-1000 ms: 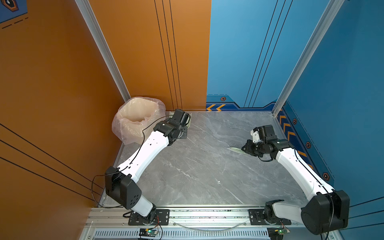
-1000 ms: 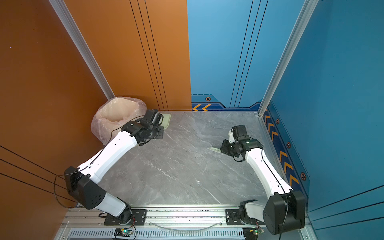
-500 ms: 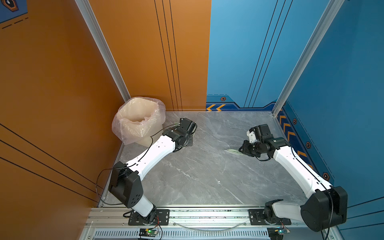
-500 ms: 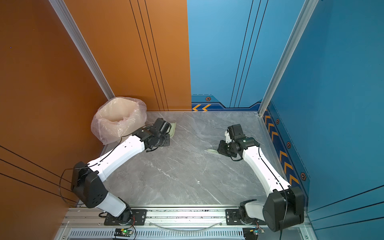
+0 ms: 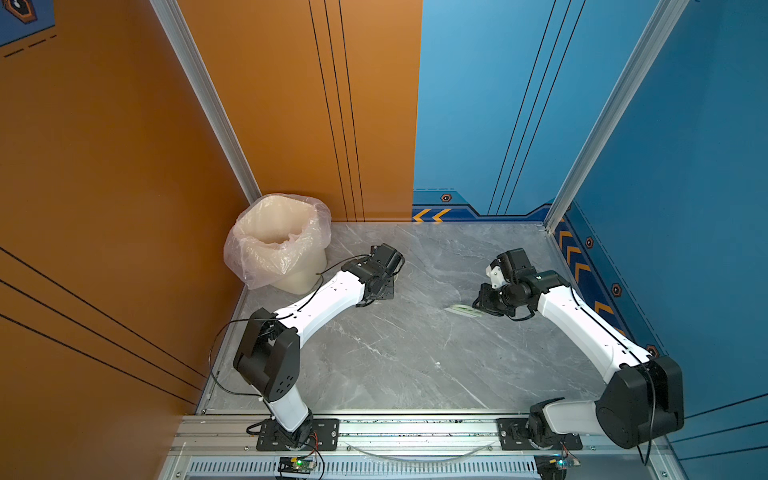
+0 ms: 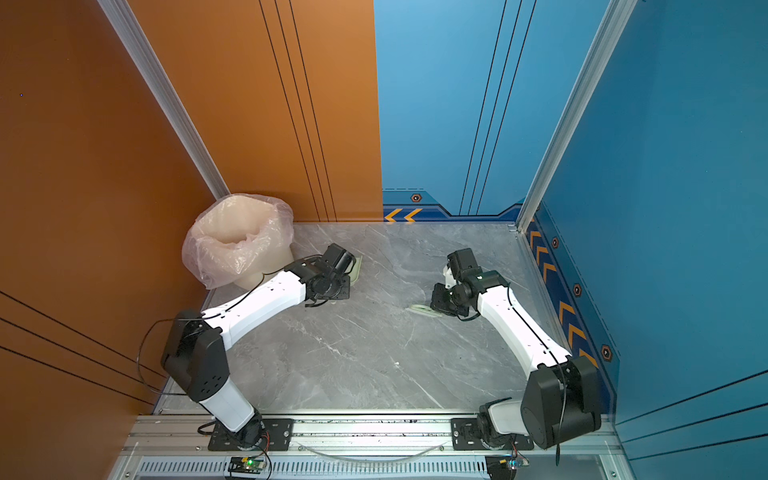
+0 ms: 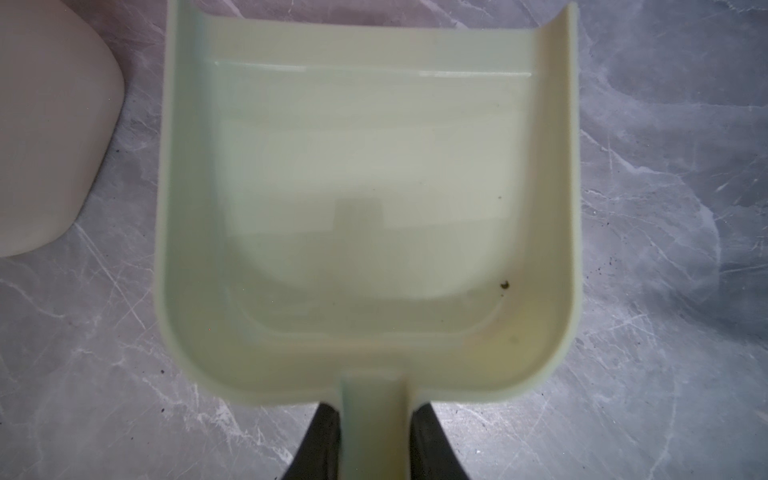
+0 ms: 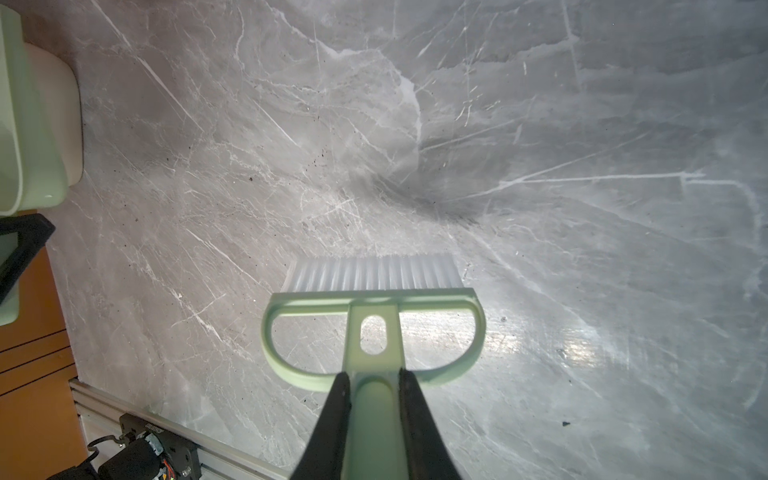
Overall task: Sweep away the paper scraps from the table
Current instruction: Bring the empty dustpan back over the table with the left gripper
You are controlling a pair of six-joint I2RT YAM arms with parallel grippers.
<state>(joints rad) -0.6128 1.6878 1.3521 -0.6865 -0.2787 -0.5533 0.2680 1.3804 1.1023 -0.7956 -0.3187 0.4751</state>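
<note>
No paper scraps show in any view. The grey marble table (image 5: 415, 365) lies bare between the arms. My left gripper (image 7: 374, 411) is shut on the handle of a pale green dustpan (image 7: 365, 187). The pan is low over the table, just right of the bin, and holds only a dark speck. In a top view just its edge (image 6: 356, 270) peeks out from under the wrist. My right gripper (image 8: 374, 376) is shut on the handle of a pale green brush (image 8: 374, 303). Its white bristles (image 8: 374, 272) point at the table, right of the middle (image 5: 465, 311).
A cream bin with a clear plastic liner (image 5: 282, 249) stands in the back left corner, close to the dustpan. Orange and blue wall panels close off the left, back and right. A metal rail (image 5: 415, 428) with both arm bases runs along the front edge.
My left arm has swung from beside the bin's rim out to the right and come lower, carrying the dustpan. My right arm has shifted slightly left with the brush.
</note>
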